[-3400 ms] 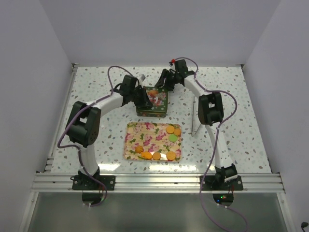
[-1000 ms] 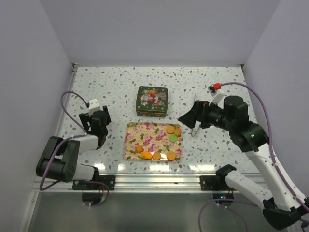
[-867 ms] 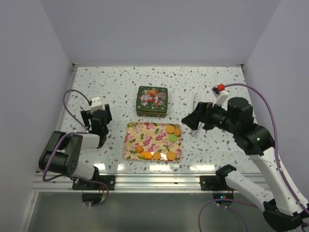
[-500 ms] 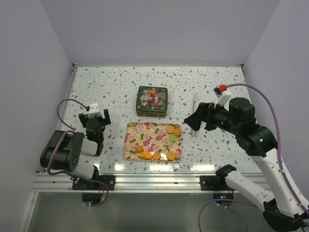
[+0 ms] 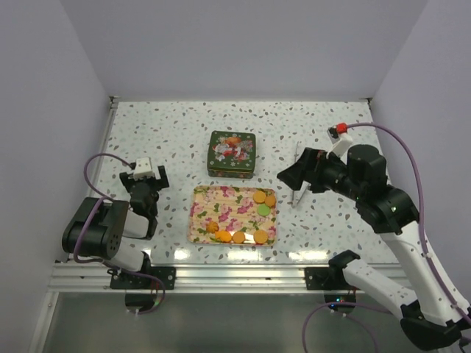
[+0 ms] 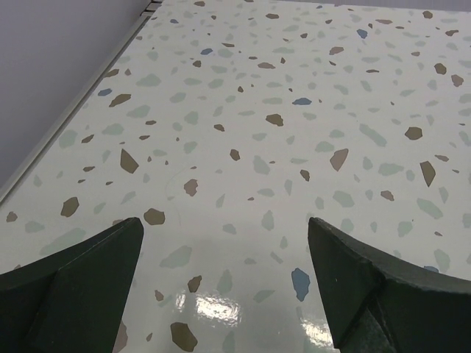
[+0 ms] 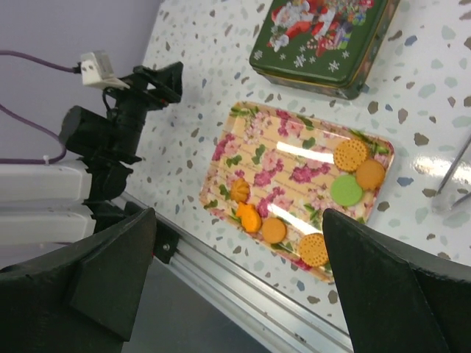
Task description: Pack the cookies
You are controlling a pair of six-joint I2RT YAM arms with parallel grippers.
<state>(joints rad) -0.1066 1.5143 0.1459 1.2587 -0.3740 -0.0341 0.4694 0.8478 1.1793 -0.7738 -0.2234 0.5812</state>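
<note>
Several cookies lie on a floral tray (image 5: 221,209): orange rounds (image 5: 260,196), a green one (image 5: 263,209) and a row of orange ones (image 5: 238,237) along its near edge. The right wrist view shows the same tray (image 7: 272,158), with the green cookie (image 7: 346,190) and a shaped orange one (image 7: 249,217). My right gripper (image 5: 288,176) (image 7: 239,279) hangs open above the tray's right side, holding nothing. My left gripper (image 5: 147,179) (image 6: 224,294) is open low over bare table, left of the tray.
A closed green Christmas tin (image 5: 232,154) (image 7: 316,33) sits behind the tray. Metal tongs (image 5: 297,176) (image 7: 452,173) lie to the tray's right. The aluminium rail (image 5: 235,278) runs along the near edge, and the left wall edge (image 6: 66,125) is close to my left gripper.
Both grippers, earlier at the tin, have pulled away to the sides. Over the last second the left arm and the right gripper shifted slightly.
</note>
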